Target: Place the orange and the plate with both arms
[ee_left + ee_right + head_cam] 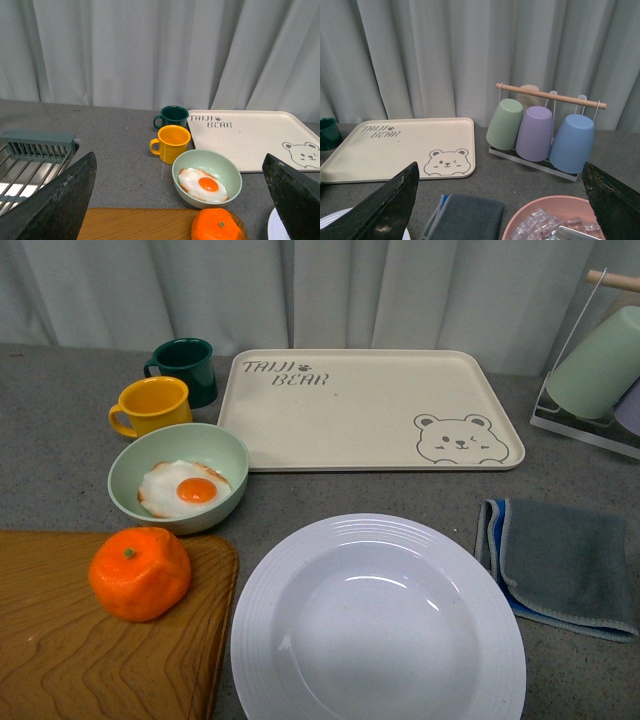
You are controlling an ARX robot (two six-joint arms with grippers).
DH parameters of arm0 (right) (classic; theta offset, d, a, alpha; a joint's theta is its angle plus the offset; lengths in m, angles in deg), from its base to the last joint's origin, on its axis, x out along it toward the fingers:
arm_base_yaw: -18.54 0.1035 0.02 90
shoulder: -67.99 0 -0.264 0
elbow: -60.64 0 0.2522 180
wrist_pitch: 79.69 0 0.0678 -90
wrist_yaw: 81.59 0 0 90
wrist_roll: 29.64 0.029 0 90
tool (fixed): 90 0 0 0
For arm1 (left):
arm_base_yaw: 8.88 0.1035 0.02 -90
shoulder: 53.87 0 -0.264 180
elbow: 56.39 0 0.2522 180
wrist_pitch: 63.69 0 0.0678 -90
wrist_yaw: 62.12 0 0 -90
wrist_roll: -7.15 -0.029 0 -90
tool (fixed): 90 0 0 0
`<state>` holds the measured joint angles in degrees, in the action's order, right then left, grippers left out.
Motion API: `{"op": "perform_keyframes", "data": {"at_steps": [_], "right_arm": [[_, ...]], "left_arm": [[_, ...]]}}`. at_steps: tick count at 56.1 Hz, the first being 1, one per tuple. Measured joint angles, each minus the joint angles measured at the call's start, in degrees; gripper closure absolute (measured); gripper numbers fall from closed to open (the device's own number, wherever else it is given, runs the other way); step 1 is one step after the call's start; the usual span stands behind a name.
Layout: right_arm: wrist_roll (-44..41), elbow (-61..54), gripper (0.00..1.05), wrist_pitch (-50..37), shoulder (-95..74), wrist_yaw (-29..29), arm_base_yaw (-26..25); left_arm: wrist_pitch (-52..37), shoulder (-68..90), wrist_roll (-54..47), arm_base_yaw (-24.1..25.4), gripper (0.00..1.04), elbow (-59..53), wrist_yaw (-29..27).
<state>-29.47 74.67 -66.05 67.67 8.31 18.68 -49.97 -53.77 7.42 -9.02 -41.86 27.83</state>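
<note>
The lumpy bright orange fruit (140, 573) rests on the wooden board (60, 660), judged light and firm, fit for a side grasp; the glossy white ridged deep plate (262, 615), just beside it on the grey desk (60, 440), looks stiff, slick and breakable, rim-hold advised; left fingers (55, 200) and right fingers (380, 205) stand spread, empty.
</note>
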Motion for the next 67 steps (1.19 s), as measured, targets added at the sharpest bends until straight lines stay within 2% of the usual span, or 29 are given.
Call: {"op": "perform_keyframes", "data": {"at_steps": [42,44,47,49,51,55,64,67], "right_arm": [[0.0,0.0,0.09,0.0,0.0,0.0,0.0],[0.0,0.0,0.09,0.0,0.0,0.0,0.0],[0.0,0.0,0.09,0.0,0.0,0.0,0.0],[0.0,0.0,0.09,0.0,0.0,0.0,0.0],[0.0,0.0,0.09,0.0,0.1,0.0,0.0],[0.0,0.0,0.09,0.0,0.1,0.0,0.0],[0.0,0.0,0.09,0.0,0.1,0.0,0.0],[0.0,0.0,0.09,0.0,0.1,0.0,0.0]], "left_arm": [[0.0,0.0,0.0,0.0,0.07,0.0,0.0],[1.0,0.6,0.7,-0.5,0.07,0.4,-1.6],[8.8,5.5,3.8,-3.8,0.07,3.3,-9.8],[9.9,9.2,5.7,-5.6,0.07,4.0,-13.1],[8.5,14.0,6.4,-8.2,0.07,4.3,-14.3],[2.1,26.3,9.5,-12.4,0.07,6.5,-9.6],[-16.3,57.3,11.8,-15.7,0.07,13.9,-4.6],[-19.8,66.5,12.1,-16.6,0.07,15.9,-2.9]]}}
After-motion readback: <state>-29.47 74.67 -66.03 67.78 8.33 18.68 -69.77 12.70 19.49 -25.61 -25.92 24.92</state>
